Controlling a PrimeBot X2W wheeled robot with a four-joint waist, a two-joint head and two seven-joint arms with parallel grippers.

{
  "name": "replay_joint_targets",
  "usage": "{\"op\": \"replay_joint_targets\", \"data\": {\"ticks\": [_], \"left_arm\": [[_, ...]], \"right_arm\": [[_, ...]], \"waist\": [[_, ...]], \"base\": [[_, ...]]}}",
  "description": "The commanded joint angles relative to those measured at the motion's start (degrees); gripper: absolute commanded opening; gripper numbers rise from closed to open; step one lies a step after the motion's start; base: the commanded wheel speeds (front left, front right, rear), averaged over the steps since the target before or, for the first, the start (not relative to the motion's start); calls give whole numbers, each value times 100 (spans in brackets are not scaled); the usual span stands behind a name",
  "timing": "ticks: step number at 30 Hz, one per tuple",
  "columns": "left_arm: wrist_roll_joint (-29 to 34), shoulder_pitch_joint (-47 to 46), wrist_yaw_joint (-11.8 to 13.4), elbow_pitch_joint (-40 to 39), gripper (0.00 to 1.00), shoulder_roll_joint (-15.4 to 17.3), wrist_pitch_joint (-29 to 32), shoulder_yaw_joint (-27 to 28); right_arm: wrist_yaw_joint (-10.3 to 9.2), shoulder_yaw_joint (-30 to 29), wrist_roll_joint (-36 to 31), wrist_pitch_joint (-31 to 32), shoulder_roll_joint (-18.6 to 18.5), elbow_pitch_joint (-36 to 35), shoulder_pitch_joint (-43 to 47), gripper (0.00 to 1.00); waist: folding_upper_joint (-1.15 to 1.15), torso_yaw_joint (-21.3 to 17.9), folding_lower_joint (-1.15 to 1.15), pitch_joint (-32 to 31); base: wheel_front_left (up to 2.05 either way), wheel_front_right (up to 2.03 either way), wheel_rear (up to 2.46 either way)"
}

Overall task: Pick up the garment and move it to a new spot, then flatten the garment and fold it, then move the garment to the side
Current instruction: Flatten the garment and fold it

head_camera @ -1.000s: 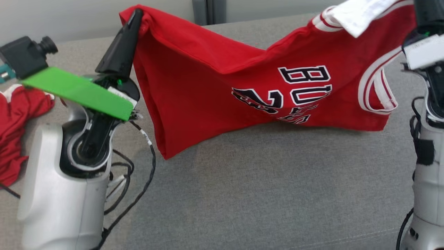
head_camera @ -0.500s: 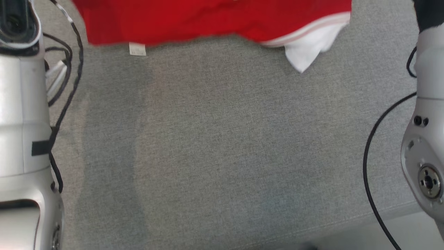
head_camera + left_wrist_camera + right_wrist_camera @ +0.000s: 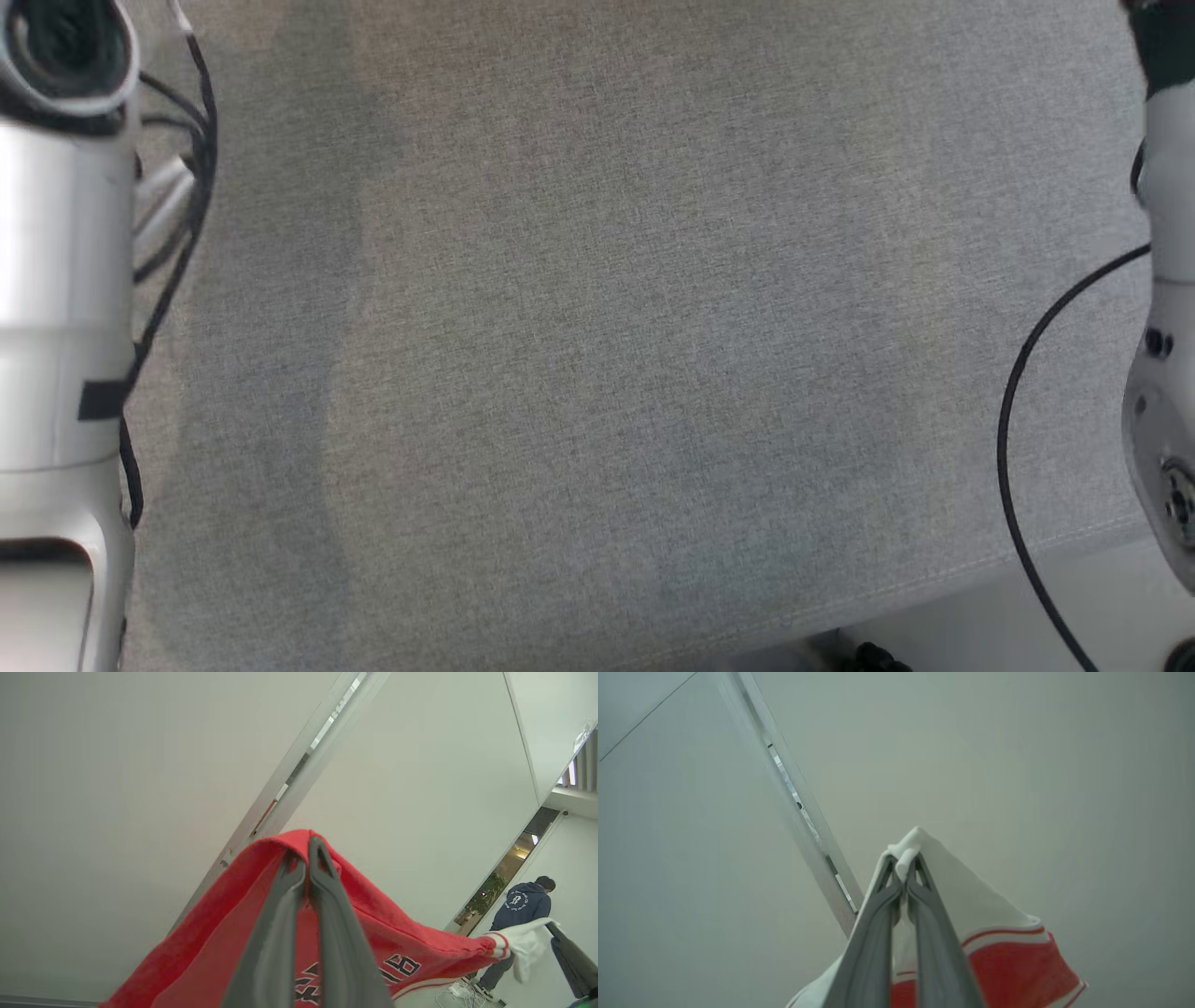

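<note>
The red jersey (image 3: 387, 938) hangs in the air, stretched between both arms and lifted clear of the grey surface (image 3: 597, 336). The left gripper (image 3: 307, 851) is clamped on its red edge, the right gripper (image 3: 904, 863) on a white fold. Either thin pinch could slip, dropping one end in a heap.

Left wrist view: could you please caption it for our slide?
Left gripper shut on a fold of the red garment, held aloft.
</note>
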Motion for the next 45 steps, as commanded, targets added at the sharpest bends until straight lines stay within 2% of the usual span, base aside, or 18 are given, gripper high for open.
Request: {"op": "replay_joint_targets", "data": {"ticks": [1, 6, 11, 14, 17, 20, 25, 29, 32, 37, 42, 45], "left_arm": [[-111, 247, -26, 125, 0, 92, -75, -78], [-267, 981, -27, 585, 0, 68, -176, -509], [-579, 1680, -27, 845, 0, 80, -195, -968], [-997, 2105, -27, 783, 0, 0, -149, -1183], [-1344, 2614, -27, 625, 0, 111, -26, -1480], [-1534, 3053, -27, 495, 0, 228, -44, -1696], [-1381, 3735, -27, 540, 0, 388, -146, -2112], [-1354, 4182, -28, 576, 0, 401, -188, -2237], [-1265, 4471, -28, 577, 0, 395, -211, -2311], [-1103, 4887, -27, 595, 0, 441, -215, -2414], [-770, 5224, -24, 575, 0, 544, -214, -2358], [-619, 5386, 66, 535, 0, 612, -214, -2393]], "right_arm": [[0, 110, 84, -14, -36, 64, 284, 0], [0, 572, 320, -15, -171, 275, 1163, 0], [0, 1077, 654, 43, -482, 466, 2013, 0], [0, 1283, 806, 157, -701, 488, 2441, 0], [0, 1486, 700, 125, -975, 454, 2919, 0], [0, 1555, 656, 179, -1111, 437, 3376, 0], [0, 1359, 876, 339, -1328, 124, 4319, 0], [0, 1124, 673, 642, -1482, -88, 4979, 0], [-1, 938, 473, 1076, -1489, -281, 5455, 0], [-1, 467, -22, 2195, -1358, -812, 6327, 0], [-2, -168, -616, 3586, -1101, -1723, 7243, 0], [-3, -527, -868, 4393, -855, -2403, 7756, 0]], "waist": [[0, -17, -1, 28], [0, -7, -1, -15], [0, 80, -1, -264], [0, 147, -1, -499], [0, 259, -1, -796], [0, 365, -1, -1078], [0, 621, -1, -1542], [0, 740, -1, -1836], [0, 812, -1, -1997], [0, 841, -1, -2199], [0, 820, -1, -2268], [0, 796, -1, -2273]], "base": [[0, 0, 0], [0, 0, 0], [0, 0, 0], [0, 0, 0], [0, 0, 0], [0, 0, 0], [0, 0, 0], [0, 0, 0], [0, 0, 0], [0, 0, 0], [0, 0, 0], [0, 0, 0]]}}
